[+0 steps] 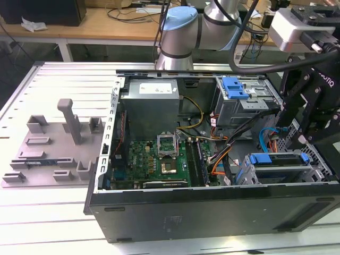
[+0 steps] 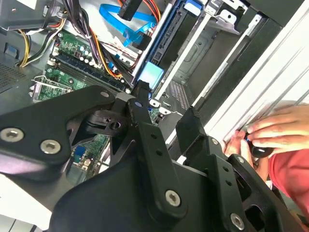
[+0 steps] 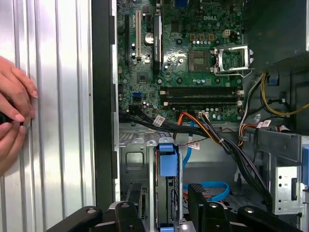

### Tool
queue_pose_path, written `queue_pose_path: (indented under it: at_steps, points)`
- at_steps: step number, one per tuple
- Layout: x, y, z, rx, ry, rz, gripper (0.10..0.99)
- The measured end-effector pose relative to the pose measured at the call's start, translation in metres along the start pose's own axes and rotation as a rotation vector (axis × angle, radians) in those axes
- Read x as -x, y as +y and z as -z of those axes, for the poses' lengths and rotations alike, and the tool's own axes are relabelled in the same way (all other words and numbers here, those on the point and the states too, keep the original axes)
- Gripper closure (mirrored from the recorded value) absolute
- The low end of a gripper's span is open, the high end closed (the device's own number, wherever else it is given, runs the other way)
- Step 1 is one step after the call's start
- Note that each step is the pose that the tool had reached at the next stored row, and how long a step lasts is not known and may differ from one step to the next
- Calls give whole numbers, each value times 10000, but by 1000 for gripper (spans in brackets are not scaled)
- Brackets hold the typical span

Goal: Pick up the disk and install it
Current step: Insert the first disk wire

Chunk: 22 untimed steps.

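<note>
claw (image 3: 161, 200) hanging open, gripping nothing, hovering just above the drive bay of the computer case (image 1: 212, 212) | disk (image 1: 278, 159) sitting on edge in that bay, inside the case, directly under the claw | a person's hand (image 3: 12, 121) resting on the ribbed surface (image 3: 58, 145) just beside the case's outer wall

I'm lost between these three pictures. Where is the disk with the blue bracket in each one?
Exterior view: the disk sits in the drive cage, low at the exterior view's right.
First wrist view: edge-on in the cage, beside the cable loop.
Second wrist view: edge-on, next to the motherboard.
Shared landmark: the blue cable, right beside it.
</note>
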State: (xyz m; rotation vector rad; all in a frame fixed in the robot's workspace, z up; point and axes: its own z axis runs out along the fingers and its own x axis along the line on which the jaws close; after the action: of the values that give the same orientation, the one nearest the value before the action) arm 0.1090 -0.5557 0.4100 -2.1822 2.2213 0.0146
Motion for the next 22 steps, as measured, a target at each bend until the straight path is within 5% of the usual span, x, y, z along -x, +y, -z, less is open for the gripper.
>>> queue_pose_path:
  at_steps: [2, 5, 7, 8, 10, 11, 12, 13, 18, 22]
  points:
    - [252, 5, -5, -5, 260, 3, 584]
    - [438, 8, -17, -13, 840, 12, 584]
    - [535, 10, -26, -10, 1298, 17, 584]
    - [611, 11, -30, -7, 1685, 23, 584]
    - [695, 13, -35, 1, 2121, 30, 584]
    - [749, 14, -40, 7, 2415, 33, 584]
    - [810, 13, -45, 25, 2798, 41, 584]
    - [856, -14, -54, 87, 3063, 49, 584]
    - [906, -271, -101, 482, 3124, 103, 584]
    - [911, -413, -157, 542, 3123, 105, 584]
